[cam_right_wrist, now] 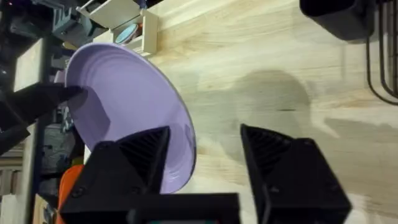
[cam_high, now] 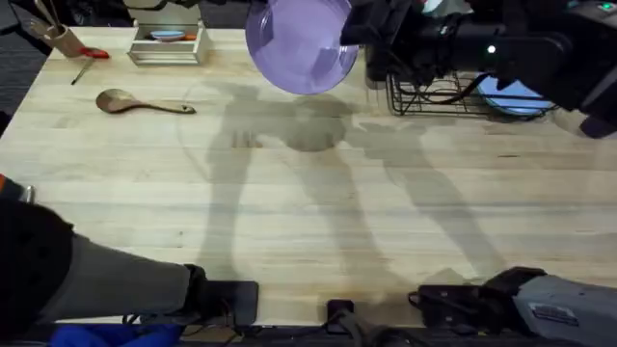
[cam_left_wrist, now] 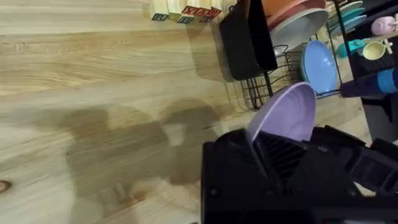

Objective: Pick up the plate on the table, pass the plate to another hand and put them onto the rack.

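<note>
At the left, the table [cam_high: 289,193] carries a wooden spoon [cam_high: 135,101] and nothing of the task. The plate [cam_high: 299,43] is lifted off the table, tilted in the air near the far edge. So the picking up is done. The left gripper [cam_left_wrist: 264,149] has its jaws closed on the plate's rim. The right gripper [cam_right_wrist: 205,134] is wide open and holds nothing; the rim lies just beside one of its fingers [cam_right_wrist: 143,155]. The handover looks begun but not finished. Further right is the rack [cam_high: 434,96] – placing the plate there remains.
</note>
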### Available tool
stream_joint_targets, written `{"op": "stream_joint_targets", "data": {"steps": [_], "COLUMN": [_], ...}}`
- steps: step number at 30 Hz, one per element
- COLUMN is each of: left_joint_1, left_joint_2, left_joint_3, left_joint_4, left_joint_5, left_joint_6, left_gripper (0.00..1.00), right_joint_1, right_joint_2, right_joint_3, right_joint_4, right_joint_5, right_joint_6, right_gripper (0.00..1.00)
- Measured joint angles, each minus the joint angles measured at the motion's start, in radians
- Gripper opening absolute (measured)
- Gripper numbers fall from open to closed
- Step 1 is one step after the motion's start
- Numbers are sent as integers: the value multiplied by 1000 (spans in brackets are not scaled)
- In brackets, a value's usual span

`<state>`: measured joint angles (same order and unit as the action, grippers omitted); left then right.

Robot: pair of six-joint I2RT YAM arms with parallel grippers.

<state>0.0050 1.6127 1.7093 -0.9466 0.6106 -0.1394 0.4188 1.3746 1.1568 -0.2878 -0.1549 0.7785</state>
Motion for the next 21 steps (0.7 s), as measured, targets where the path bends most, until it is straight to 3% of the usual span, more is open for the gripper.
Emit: {"op": "stream_joint_targets", "data": {"steps": [5, 8, 21], "left_joint_1": [0, 0, 0], "left_joint_2": [0, 0, 0], "left_joint_3": [0, 0, 0], "left_joint_4": [0, 0, 0], "left_joint_5": [0, 0, 0], "left_joint_6": [0, 0, 0], "left_gripper": [40, 40, 41], "right_joint_1": [0, 0, 0], "right_joint_2": [0, 0, 0], "right_joint_3": [0, 0, 0], "right_joint_4": [0, 0, 21], "right_joint_5": [0, 0, -39], "right_joint_6": [11, 14, 15], "right_gripper": [439, 359, 326]}}
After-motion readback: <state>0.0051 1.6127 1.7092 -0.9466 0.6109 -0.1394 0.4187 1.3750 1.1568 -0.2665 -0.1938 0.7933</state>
